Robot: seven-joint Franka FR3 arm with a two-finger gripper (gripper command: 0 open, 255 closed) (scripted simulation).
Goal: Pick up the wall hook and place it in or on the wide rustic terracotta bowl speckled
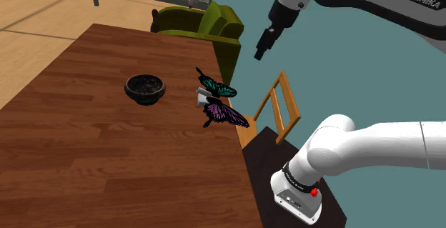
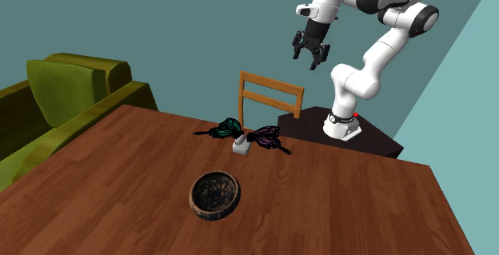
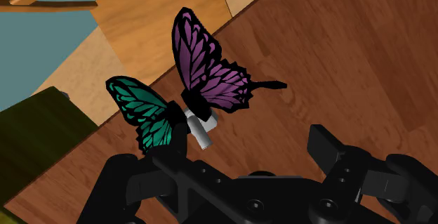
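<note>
Claw (image 2: 310, 53) released and empty, high over the tabletop (image 1: 107, 162) edge by the chair (image 2: 270, 93). Wall hook (image 1: 214, 99), two butterfly wings on a small white base, stands near that edge, apart from the dark speckled bowl (image 1: 145, 94). Best approach: descend straight, straddle the base rather than the thin wings, then close.

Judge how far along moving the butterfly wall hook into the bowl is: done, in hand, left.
Done: nothing; the butterfly wall hook stands on the table, apart from the empty dark bowl. In hand: the open hand hangs high above the table, holding nothing. Left: lower, grasp the hook, carry it, set it in the bowl.
</note>
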